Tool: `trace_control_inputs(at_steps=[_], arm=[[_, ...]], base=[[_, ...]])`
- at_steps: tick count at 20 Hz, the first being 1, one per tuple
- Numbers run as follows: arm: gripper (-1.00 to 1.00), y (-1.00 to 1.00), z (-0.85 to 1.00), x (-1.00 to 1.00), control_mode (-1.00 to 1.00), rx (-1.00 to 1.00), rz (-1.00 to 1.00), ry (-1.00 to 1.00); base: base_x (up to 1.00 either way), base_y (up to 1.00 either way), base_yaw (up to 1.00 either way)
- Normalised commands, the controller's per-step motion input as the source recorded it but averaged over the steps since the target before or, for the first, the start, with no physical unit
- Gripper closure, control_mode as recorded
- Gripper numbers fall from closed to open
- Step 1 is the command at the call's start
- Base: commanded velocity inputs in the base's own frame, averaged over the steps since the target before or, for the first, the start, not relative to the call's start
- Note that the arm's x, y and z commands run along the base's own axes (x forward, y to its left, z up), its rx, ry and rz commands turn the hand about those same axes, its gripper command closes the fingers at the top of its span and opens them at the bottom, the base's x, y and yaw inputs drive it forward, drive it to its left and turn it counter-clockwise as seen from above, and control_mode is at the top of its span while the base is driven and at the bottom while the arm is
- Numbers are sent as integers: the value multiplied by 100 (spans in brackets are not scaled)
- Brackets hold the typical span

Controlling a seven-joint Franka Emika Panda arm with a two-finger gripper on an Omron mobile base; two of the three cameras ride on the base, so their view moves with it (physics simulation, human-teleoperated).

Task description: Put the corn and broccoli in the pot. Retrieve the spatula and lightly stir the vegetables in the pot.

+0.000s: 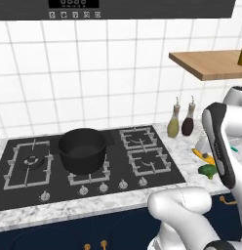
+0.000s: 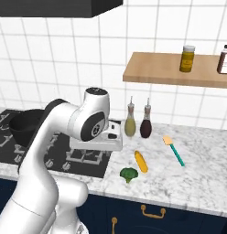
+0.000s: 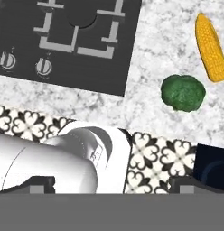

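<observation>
Corn (image 3: 211, 47) on tabletop (image 3: 159, 54), ahead-right of jaws, beside broccoli (image 3: 183, 92). Jaws spread wide, empty. Risk: round cob rolling off during pinch, missing pot (image 1: 83, 149).

A kitchen: gas stove (image 1: 89, 161), tiled wall (image 1: 93, 73) (marble counter (image 2: 197, 173) too).

White tiled wall (image 1: 93, 73), marble counter (image 2: 202, 178) over navy cabinets (image 2: 152, 215), wooden shelf (image 2: 156, 68), patterned floor tiles (image 3: 168, 158).

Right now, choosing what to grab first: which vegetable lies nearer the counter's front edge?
The broccoli, the small green floret; the corn lies behind it, toward the bottles.
</observation>
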Motion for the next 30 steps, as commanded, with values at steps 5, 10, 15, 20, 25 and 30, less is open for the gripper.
trace_control_inputs(at_steps=[5,10,15,20,25,30], arm=[[-100,-48,-26,44,-100,-7,11,1],[-100,-55,-42,49,-100,-8,0,2],[-100,-43,-26,53,-100,0,5,0],[-100,-27,-16,40,-100,0,7,-1],[-100,-11,-34,36,-100,0,7,3],[-100,-8,-32,29,-100,0,8,0]], base=[[0,0,0],[0,0,0],[0,0,0],[0,0,0],[0,0,0],[0,0,0]])
